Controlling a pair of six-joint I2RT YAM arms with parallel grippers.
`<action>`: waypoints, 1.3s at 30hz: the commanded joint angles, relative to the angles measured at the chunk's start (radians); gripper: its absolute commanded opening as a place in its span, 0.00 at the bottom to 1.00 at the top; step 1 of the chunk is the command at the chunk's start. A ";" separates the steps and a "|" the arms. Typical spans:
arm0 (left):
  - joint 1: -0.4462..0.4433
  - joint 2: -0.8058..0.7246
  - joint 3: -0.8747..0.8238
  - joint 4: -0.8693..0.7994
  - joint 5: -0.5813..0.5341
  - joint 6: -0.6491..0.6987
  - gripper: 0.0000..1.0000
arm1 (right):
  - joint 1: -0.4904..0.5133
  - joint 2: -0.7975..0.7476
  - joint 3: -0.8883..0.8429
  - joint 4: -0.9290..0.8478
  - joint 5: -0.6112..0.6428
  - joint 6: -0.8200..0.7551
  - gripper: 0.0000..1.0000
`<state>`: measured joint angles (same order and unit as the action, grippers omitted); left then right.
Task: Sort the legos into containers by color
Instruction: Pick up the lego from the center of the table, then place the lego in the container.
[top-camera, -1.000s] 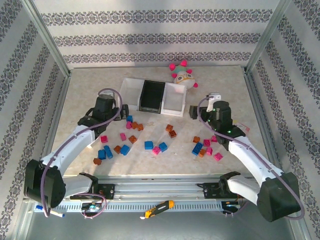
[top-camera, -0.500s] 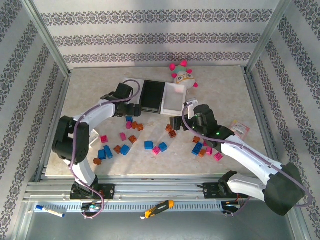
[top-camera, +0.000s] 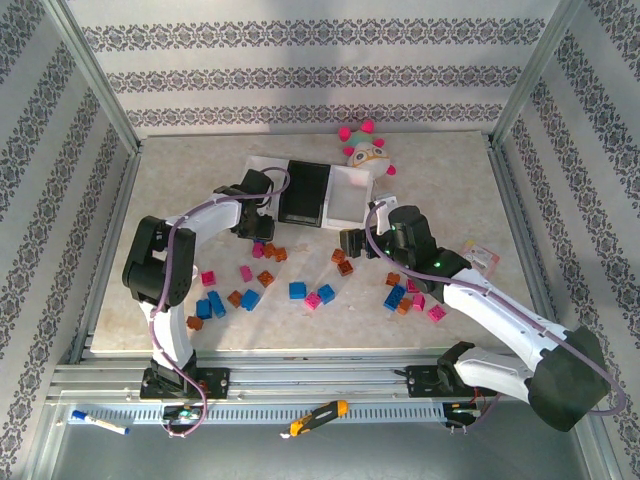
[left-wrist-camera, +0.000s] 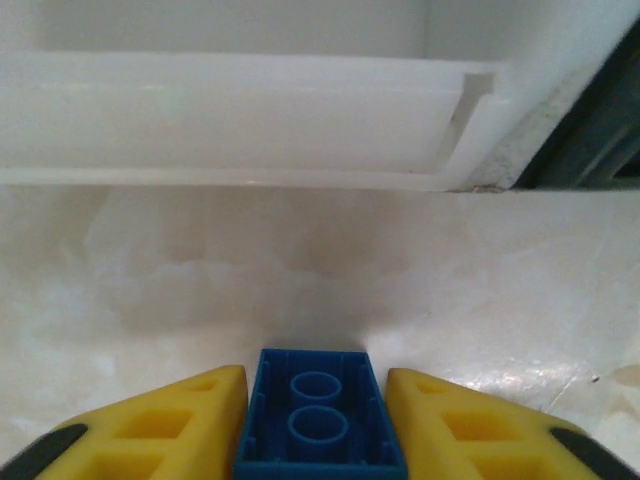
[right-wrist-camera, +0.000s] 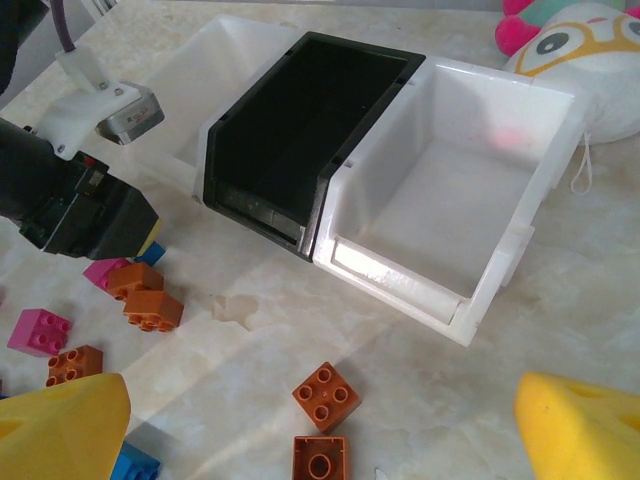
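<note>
Obs: left fingers (left-wrist-camera: 180, 425) pinch a blue lego (left-wrist-camera: 318, 420) down near the surface (left-wrist-camera: 300, 270), just in front of the left white container (left-wrist-camera: 240, 120); right fingers (right-wrist-camera: 60, 430) spread wide above two orange legos (right-wrist-camera: 325, 395) near the right white container; other legos (top-camera: 297, 290) lie scattered across the surface.

Left claw (left-wrist-camera: 318, 385): relocated to white container (left-wrist-camera: 240, 120) front, now clamps blue lego (left-wrist-camera: 320, 430). Right claw (right-wrist-camera: 320, 405): shifted left, toward centre.
</note>
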<state>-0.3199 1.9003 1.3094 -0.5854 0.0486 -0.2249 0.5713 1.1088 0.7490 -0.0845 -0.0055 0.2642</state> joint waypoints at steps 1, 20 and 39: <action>-0.005 -0.005 0.019 -0.044 -0.012 -0.004 0.27 | -0.010 -0.004 0.034 -0.007 -0.002 0.012 0.98; 0.006 -0.076 0.285 -0.033 -0.126 -0.008 0.26 | 0.030 0.045 0.141 0.036 -0.103 -0.019 0.98; 0.063 0.306 0.662 -0.030 -0.091 0.048 0.53 | 0.033 0.028 0.149 -0.059 0.037 0.002 0.98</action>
<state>-0.2661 2.2311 1.9331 -0.6090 -0.0532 -0.2020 0.5938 1.1637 0.8814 -0.1024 -0.0273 0.2600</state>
